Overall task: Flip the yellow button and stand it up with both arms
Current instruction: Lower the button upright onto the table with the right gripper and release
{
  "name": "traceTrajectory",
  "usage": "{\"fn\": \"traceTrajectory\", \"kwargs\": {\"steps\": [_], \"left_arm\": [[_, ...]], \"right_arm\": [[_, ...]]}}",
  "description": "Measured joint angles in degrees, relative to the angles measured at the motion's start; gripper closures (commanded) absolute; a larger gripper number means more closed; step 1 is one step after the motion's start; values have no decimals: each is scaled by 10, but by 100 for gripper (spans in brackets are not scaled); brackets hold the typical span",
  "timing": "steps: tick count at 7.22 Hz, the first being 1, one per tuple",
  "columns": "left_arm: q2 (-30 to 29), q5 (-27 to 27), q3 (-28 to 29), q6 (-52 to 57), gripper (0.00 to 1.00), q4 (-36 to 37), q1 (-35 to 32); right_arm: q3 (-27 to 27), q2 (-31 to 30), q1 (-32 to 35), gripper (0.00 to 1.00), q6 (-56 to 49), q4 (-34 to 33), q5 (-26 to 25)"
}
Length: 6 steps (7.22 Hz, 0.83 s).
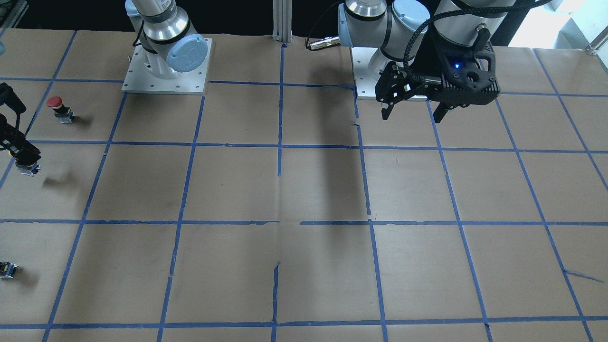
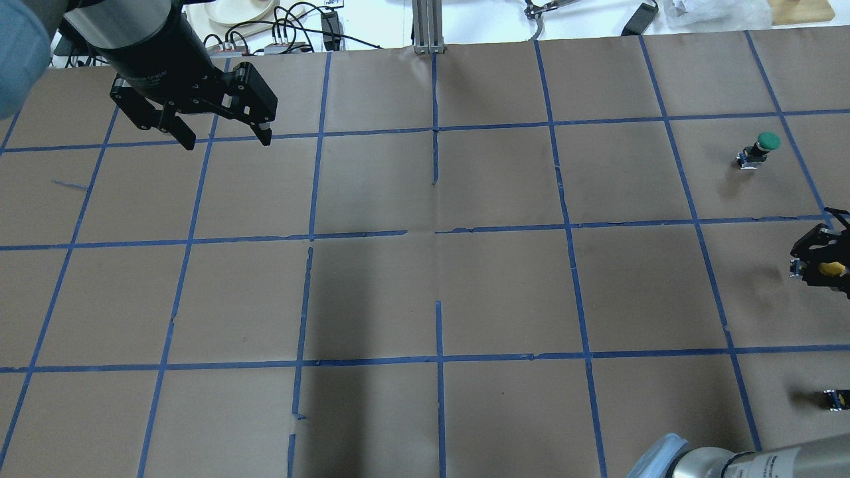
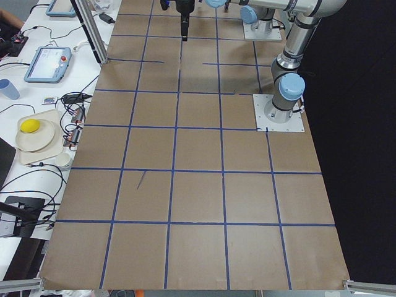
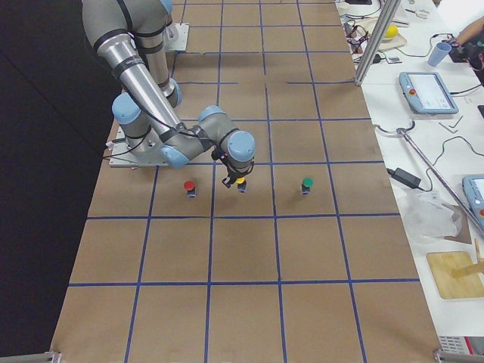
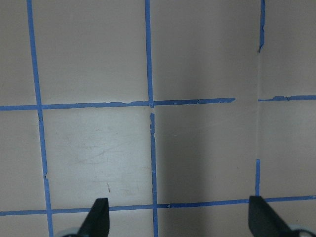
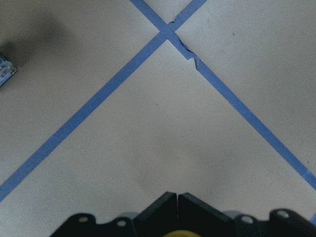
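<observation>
My right gripper is shut on the yellow button at the table's right edge. The yellow cap sits between the fingers and the grey switch body sticks out below them. The button is held above the paper, with its shadow off to one side. The exterior right view shows the same grip. In the right wrist view only a sliver of yellow shows behind the shut fingers. My left gripper is open and empty, high over the far left of the table; it also shows in the front view and the left wrist view.
A red-capped button stands near the right arm's base. A green-capped button stands farther out. Its small black switch block, the red-capped button's, shows at the right edge of the top view. The brown paper table carries a blue tape grid.
</observation>
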Motion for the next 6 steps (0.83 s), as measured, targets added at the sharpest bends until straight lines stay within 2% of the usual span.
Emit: {"fn": "traceTrajectory", "kwargs": {"steps": [1,2,6], "left_arm": [[0,1,1,0,0,0,0],[0,0,1,0,0,0,0],[-1,-3,1,0,0,-1,0]], "right_arm": [[-5,12,0,69,0,-2,4],[-9,23,0,1,1,-3,4],[-17,36,1,0,15,-3,6]]}}
